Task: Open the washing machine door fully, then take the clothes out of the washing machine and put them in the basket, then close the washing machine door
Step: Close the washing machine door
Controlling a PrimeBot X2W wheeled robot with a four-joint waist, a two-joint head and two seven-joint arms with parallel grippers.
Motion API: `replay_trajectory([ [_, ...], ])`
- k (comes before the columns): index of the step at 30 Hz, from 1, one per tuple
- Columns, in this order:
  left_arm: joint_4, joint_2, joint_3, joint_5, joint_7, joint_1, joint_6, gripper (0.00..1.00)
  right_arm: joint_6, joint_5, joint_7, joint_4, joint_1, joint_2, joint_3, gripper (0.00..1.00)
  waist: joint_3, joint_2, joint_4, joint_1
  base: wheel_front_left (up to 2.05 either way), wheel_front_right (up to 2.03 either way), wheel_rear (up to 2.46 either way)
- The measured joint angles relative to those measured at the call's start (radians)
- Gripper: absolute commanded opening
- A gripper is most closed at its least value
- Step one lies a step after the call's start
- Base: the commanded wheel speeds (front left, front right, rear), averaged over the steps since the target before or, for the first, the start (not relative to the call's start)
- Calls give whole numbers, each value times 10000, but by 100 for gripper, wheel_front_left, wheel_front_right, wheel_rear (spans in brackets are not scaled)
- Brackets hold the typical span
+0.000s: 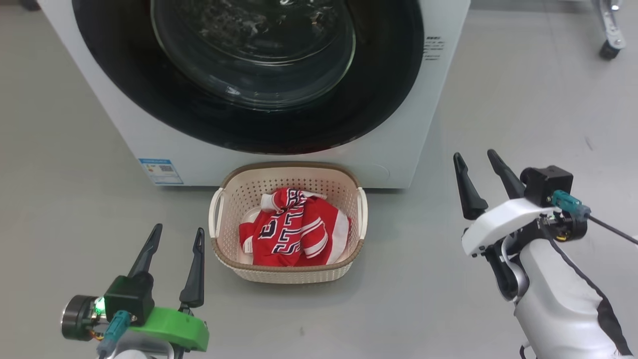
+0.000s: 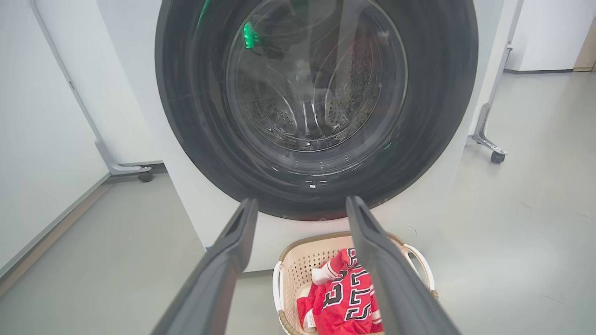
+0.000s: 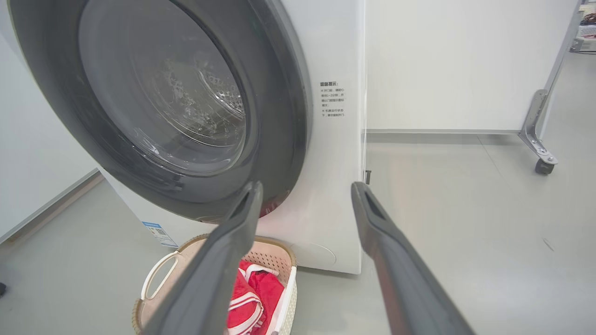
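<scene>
My left gripper [image 1: 179, 229] hangs low on my left, its two fingers spread apart with nothing between them. My right gripper [image 1: 473, 155], further forward on my right, also has its fingers parted and bare.

Between them, on the smooth grey floor [image 1: 523, 99], sits the basket [image 1: 294, 275], just in front of the washing machine [image 1: 114, 114]. Its long axis runs side to side along the machine's front, with a white handle at each end. The clothes [image 1: 294, 232] lie crumpled inside it, red with white stripes, block lettering turned up.

The washing machine door [image 1: 389, 80] lies shut, flush against the white front and facing me, and the steel drum [image 2: 302, 116] shows through its glass. A blue label [image 1: 160, 171] sits low on the front, to my left. White panels [image 2: 46, 93] on castor feet [image 3: 542, 165] stand to either side of the machine.
</scene>
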Motion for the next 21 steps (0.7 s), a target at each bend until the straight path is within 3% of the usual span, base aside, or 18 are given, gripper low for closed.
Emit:
replay_trajectory([
  [21, -245, 88, -59, -13, 293, 675, 0, 100, -437, -21, -13, -1756, 2326, -4, -328, 100, -878, 0, -1042, 0, 0, 0, 0],
])
